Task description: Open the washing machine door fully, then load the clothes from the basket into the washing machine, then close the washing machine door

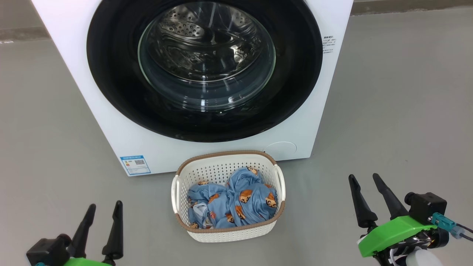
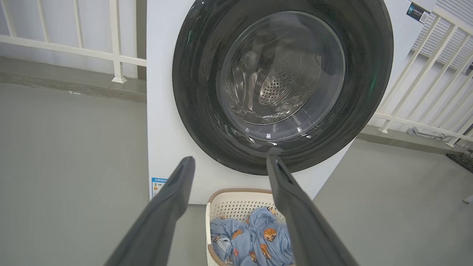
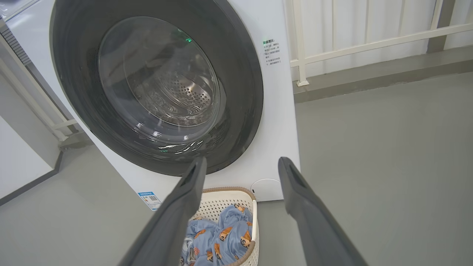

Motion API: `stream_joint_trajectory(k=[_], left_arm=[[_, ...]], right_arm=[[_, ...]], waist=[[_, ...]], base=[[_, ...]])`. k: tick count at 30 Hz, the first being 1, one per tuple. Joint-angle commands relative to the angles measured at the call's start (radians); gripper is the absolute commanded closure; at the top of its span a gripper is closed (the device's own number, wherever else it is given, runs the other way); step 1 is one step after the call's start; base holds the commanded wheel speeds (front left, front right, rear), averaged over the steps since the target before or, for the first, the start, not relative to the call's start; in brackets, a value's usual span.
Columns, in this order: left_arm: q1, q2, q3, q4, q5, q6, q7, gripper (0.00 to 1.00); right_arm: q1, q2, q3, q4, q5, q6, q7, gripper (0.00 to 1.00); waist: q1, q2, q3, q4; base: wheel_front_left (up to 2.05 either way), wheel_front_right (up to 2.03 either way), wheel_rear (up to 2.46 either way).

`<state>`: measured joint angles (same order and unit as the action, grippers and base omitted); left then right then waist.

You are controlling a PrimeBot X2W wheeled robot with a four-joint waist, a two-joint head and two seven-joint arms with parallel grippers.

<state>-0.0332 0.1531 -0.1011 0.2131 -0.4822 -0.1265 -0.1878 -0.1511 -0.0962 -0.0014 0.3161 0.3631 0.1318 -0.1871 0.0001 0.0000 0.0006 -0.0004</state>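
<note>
washing machine door (image 1: pixel 205 70): closed flat against the front of the machine, upper middle of the head view; wide glossy black rim around a bulging clear glass centre.
left gripper (image 1: pixel 105 203): low at the left, above the grey floor (image 1: pixel 44 129), well apart from the basket; its two dark fingers are spread and hold nothing.
railing (image 2: pixel 114 40): white bars behind the machine on its left side, seen from the left wrist.
energy sticker (image 1: pixel 135 164): blue and white, at the machine's lower left front corner; it carries a small QR code, and its writing is too small to read.
washing machine (image 1: pixel 92 122): white box standing on the floor straight ahead of the robot.
drum (image 1: pixel 192 26): perforated steel, seen through the glass.
basket (image 1: pixel 225 153): cream perforated plastic with a brown rim, on the floor just in front of the machine, below the door and between the two grippers.
clothes (image 1: pixel 236 201): light blue fabric with orange-brown bear faces, bunched inside the basket.
round cap (image 1: pixel 279 149): white, low on the machine's front, just behind the basket's right corner.
printed note (image 1: pixel 329 44): small lines of text right of the door, with a green heading in the right wrist view; not legible.
right gripper (image 1: pixel 363 175): low at the right above the floor, on a green housing; fingers parted, grasping nothing.
</note>
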Motion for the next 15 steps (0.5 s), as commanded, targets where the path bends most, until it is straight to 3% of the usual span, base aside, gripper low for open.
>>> stream_joint_trajectory(k=[1,15], left_arm=[[-0.045,0.027,0.027,-0.026,0.029,-0.003,-0.015,0.0],[-0.048,0.012,0.081,0.005,0.204,-0.004,-0.057,0.0]], right_arm=[[-0.047,-0.007,0.027,-0.026,-0.032,-0.001,-0.017,0.0],[-0.056,0.008,-0.025,-0.019,-0.201,-0.001,-0.058,0.0]], waist=[[-0.0001,0.0,-0.001,0.0],[-0.0001,0.0,-0.006,0.006]], base=[[0.0,0.0,0.0],[0.0,0.0,0.0]])
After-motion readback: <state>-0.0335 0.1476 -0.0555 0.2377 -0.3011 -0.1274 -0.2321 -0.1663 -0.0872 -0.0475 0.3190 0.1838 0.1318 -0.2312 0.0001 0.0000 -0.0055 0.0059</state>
